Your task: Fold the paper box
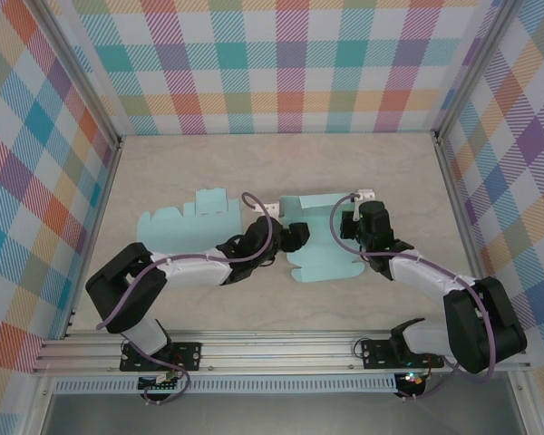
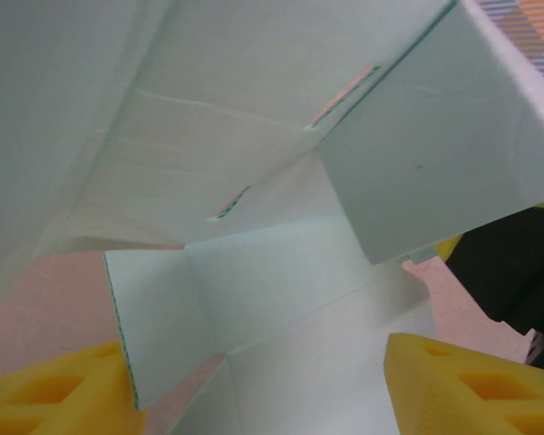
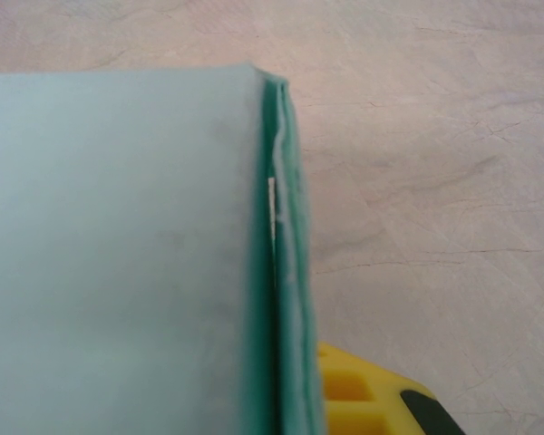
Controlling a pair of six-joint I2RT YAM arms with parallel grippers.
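On the marbled table sits a creased, mint-green paper box.

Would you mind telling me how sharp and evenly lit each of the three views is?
Top view: evenly lit and sharp, with only soft shadows under the arms on the table. Left wrist view: the paper box is very close, pale and soft, and the yellow fingers look slightly blurred. Right wrist view: the box's folded edge is soft, and the table has a pinkish cast.
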